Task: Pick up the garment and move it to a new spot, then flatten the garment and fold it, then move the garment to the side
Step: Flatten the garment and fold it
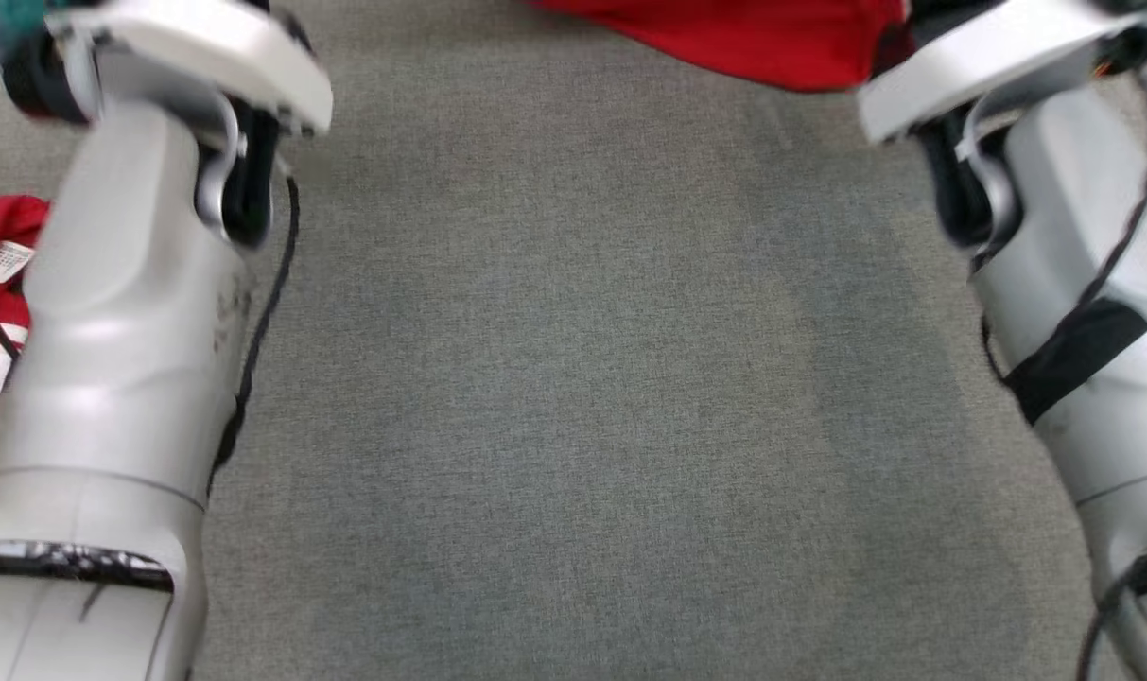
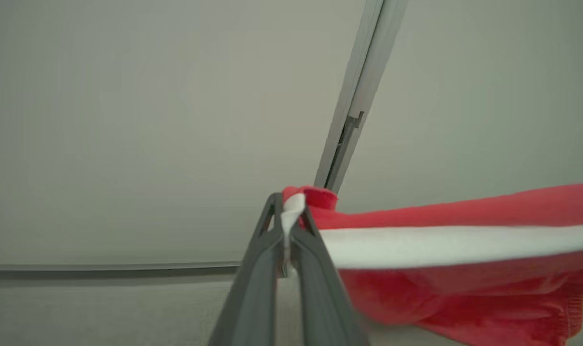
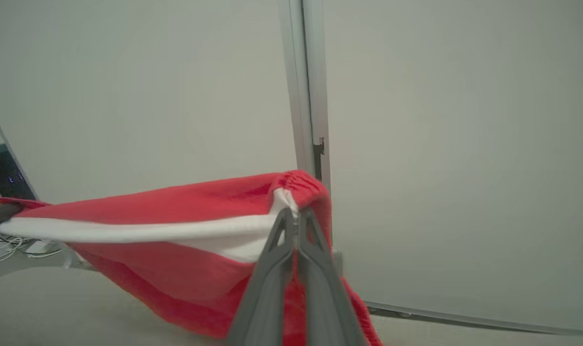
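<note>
Garment (image 3: 166, 206) strung between both grippers, hanging above the table top.
I judge the risk is a slip: each grip is a thin pinch on an edge corner, so spreading wider could drop one end. Left gripper (image 2: 287, 216) and right gripper (image 3: 295, 218) are both clamped on cloth, arms raised, apart, fingers toward the wall (image 3: 464, 144).

The right gripper (image 3: 295, 216) rises from 6 o'clock with its two fingers pinched together on a bunched corner of the red garment (image 3: 176, 269). From there the cloth stretches toward 9 o'clock, lifted off the table (image 3: 55, 307), with a white band (image 3: 128, 230) along its upper edge. A pale wall (image 3: 440, 144) stands behind, and a metal strip (image 3: 305, 86) runs up it to 12 o'clock. Cables (image 3: 7, 247) lie near 9 o'clock.
</note>
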`<state>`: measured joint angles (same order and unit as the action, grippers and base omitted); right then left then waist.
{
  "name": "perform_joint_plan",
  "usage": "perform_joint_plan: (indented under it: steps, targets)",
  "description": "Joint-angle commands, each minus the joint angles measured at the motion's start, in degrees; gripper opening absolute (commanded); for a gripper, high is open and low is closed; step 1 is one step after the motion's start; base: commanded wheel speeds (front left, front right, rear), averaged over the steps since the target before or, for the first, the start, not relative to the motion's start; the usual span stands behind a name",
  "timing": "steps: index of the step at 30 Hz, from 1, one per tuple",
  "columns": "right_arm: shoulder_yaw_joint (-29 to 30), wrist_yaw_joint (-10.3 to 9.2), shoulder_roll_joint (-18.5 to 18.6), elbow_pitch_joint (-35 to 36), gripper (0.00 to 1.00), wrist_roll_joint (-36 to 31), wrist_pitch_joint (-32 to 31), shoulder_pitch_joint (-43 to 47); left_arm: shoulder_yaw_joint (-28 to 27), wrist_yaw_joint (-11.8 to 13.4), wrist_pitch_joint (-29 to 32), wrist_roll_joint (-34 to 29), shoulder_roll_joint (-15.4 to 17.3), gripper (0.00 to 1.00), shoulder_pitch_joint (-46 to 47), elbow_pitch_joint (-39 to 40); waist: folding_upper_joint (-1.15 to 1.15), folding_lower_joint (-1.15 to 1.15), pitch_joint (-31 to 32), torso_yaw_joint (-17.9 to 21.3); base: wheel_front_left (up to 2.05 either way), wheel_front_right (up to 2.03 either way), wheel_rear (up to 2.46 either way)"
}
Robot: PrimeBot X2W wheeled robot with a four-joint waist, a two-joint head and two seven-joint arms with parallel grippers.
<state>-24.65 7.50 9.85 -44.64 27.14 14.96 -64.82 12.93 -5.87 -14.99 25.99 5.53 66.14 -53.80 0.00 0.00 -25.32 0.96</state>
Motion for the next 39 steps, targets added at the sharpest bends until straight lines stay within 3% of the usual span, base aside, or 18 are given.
perform_joint_plan:
  steps: [1, 8, 15, 31, 39]
  targets:
    - [-1.27, -0.02, -0.92, -2.7, 0.0, 1.17, 0.25, 1.73, -0.97, -0.32, -0.23, 0.85, -0.01, 0.0, -1.89, -2.63, 0.0, 0.0, -0.47, 0.36, 0.0, 0.0, 0.0]
    - [-3.97, -0.02, -2.48, -4.87, 0.0, 4.19, 0.29, 6.68, -3.69, -0.86, -0.25, 1.6, -1.03, 0.0, -7.6, -5.08, 0.0, 0.0, -1.07, 0.73, 0.0, 0.0, 0.0]
    - [-3.76, -0.03, -1.35, 2.18, 0.0, 5.29, 0.27, 18.45, -8.25, -1.3, -0.26, 0.68, -1.29, 0.0, -17.17, 1.17, 0.0, 0.0, 1.59, 0.45, 0.0, 0.0, 0.0]
    - [-2.71, -0.04, 1.38, 24.81, 0.0, 2.39, 0.19, 54.1, -11.58, -1.57, -0.24, -2.03, 0.49, 0.0, -55.4, 31.22, 0.0, 0.0, 13.53, 0.54, 0.0, 0.0, 0.0]
    - [0.62, -0.08, 3.86, 35.87, 0.0, 0.19, -2.93, 67.55, -11.85, 1.72, 6.78, -1.14, 1.47, 0.0, -69.72, 47.96, 0.0, 0.0, 16.88, -0.18, 0.0, 0.0, 0.0]
